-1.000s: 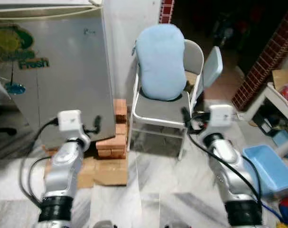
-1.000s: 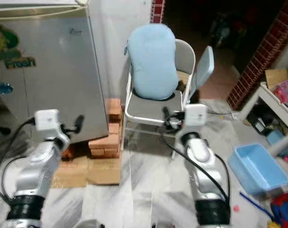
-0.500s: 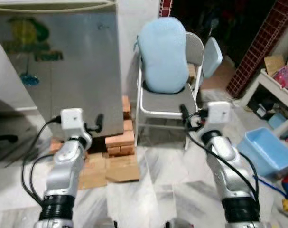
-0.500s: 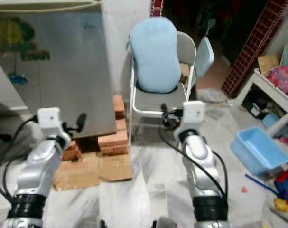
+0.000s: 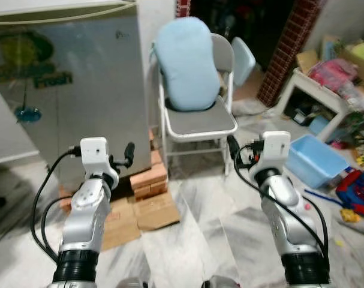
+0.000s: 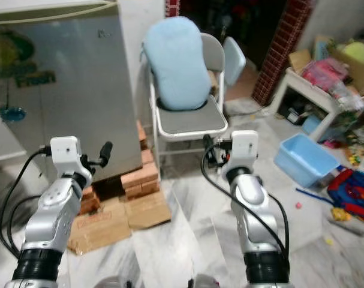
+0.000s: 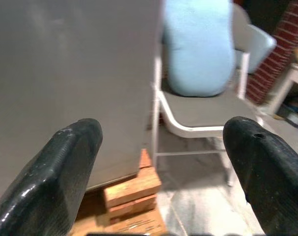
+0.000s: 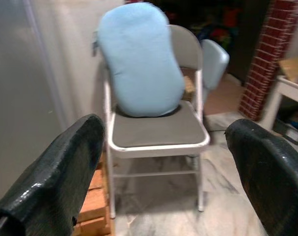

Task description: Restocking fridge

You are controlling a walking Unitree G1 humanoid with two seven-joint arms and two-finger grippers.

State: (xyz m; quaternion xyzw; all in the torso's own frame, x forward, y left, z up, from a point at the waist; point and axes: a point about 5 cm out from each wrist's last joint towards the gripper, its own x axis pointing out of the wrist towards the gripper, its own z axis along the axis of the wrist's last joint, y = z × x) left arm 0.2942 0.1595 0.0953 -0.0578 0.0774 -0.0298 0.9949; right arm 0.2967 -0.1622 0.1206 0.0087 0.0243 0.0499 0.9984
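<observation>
One fridge (image 5: 68,90), far left, door apparently closed. One chair (image 5: 196,123). Left gripper (image 7: 163,167) and right gripper (image 8: 163,167): fingers wide, empty.

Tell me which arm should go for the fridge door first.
Left. The left gripper is open and raised right in front of the closed fridge, while the right gripper, also open, points at the folding chair beside it.

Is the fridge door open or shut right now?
Shut. The fridge shows its flat silver front with the sticker facing out, no gap and no interior in sight; both tools hang in front, empty.
</observation>
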